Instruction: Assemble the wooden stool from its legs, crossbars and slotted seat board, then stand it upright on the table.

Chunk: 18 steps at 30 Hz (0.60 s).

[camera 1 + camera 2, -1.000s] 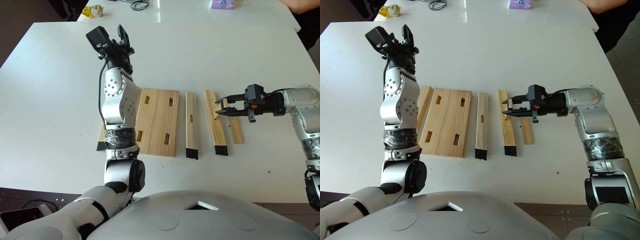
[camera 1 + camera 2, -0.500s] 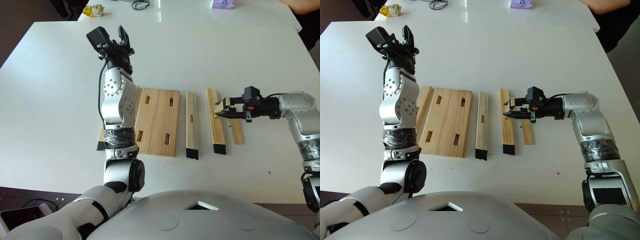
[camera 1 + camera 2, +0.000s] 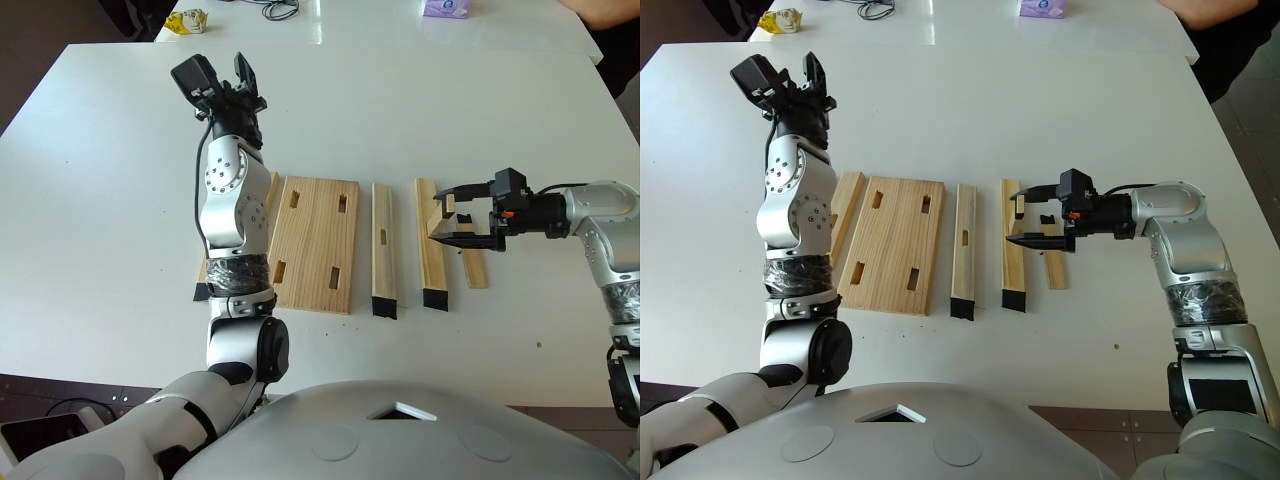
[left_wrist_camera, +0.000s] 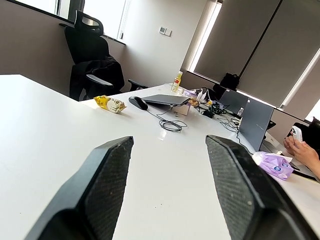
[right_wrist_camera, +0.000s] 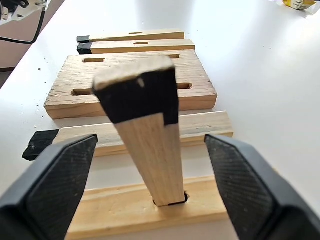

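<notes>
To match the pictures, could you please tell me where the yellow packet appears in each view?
Left eye: yellow packet, upper left.
Right eye: packet, upper left.
Left wrist: packet beside the black mouse.
Right wrist: packet far beyond the seat board.
Shared landmark: white table.

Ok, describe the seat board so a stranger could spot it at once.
On the white table, find the row of wooden pieces lying side by side. The seat board is the widest, a flat panel with four slots. Its neighbours are narrow legs.

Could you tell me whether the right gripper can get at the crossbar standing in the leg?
Probably yes: the open right gripper flanks the crossbar plugged into the leg, with nothing between.
</notes>
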Each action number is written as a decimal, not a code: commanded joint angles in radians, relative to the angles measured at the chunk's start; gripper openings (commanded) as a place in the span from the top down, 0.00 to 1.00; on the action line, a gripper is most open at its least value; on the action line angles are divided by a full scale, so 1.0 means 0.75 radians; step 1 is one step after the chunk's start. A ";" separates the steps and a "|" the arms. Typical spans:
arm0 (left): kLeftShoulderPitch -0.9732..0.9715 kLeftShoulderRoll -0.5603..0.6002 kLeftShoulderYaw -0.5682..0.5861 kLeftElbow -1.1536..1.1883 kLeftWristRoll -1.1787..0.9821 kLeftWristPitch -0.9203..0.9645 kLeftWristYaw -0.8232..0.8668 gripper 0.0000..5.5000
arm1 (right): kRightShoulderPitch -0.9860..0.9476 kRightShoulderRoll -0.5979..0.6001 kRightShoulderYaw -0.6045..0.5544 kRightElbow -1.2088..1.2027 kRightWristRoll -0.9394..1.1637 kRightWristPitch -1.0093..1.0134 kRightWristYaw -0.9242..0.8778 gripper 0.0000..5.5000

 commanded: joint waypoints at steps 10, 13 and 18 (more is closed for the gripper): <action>-0.021 0.032 0.025 0.021 -0.032 0.009 -0.027 0.51 | -0.212 0.068 -0.214 -0.513 0.530 0.479 -0.237 0.29; -0.040 0.029 0.026 0.053 -0.029 -0.006 -0.031 0.51 | -0.216 0.173 -0.136 -0.536 0.464 0.442 -0.353 0.29; -0.070 0.020 0.017 0.104 -0.027 -0.028 -0.040 0.51 | -0.119 0.191 -0.048 -0.459 0.308 0.334 -0.350 0.29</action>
